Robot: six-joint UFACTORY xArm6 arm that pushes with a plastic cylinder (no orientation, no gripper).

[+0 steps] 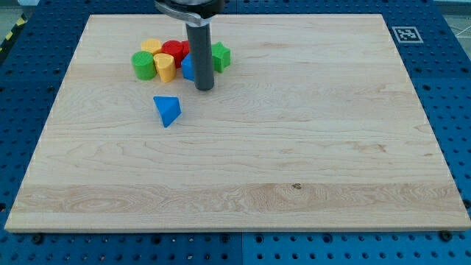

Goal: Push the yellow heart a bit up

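A cluster of blocks lies near the view's top left of the wooden board (294, 147). The yellow heart (165, 67) sits at the cluster's lower edge, between a green block (143, 65) on its left and a blue block (188, 68) on its right. A second yellow block (151, 47) and a red block (174, 51) lie just above it. My tip (203, 89) rests on the board to the lower right of the heart, right beside the blue block, which the rod partly hides. The tip is apart from the heart.
A green star-like block (221, 56) lies just right of the rod. A blue triangle block (167, 110) lies alone below the cluster. A black-and-white marker (406, 34) sits past the board's top right corner.
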